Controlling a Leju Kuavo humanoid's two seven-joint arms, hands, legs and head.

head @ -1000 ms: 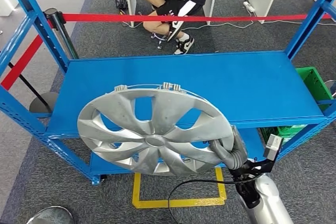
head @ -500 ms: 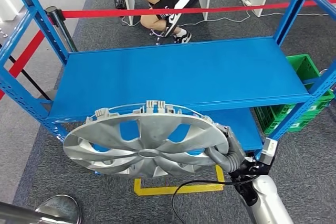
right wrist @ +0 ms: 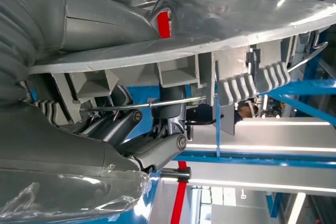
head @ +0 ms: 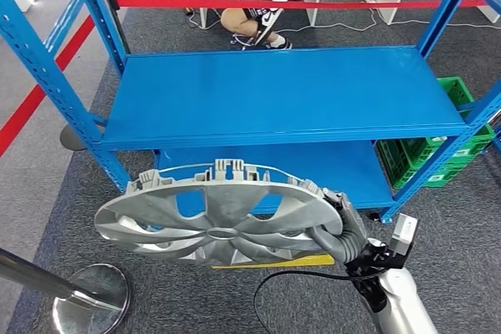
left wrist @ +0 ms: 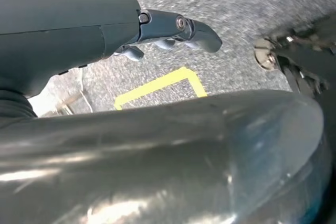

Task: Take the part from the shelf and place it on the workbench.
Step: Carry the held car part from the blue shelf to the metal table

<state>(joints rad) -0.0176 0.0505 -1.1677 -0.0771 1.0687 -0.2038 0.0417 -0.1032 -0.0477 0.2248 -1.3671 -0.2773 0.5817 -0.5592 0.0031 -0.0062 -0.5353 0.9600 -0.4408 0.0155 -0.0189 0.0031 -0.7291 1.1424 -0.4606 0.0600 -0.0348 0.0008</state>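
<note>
Whole view shifted since earlier frame: blue shelf [head: 283, 91] now higher and farther, camera moved. Silver hubcap [head: 218, 213] tilted flatter, lower centre of frame, off shelf, over grey carpet. Right hand [head: 343, 228] grips hubcap's right rim. Left hand [left wrist: 170, 27] holds nothing, fingers extended above carpet and yellow floor marking [left wrist: 158, 85].

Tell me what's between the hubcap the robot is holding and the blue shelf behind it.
In the head view, nothing solid lies between the hubcap, gripped by the right hand, and the blue shelf; through that gap shows the lower shelf board and grey carpet.
</note>
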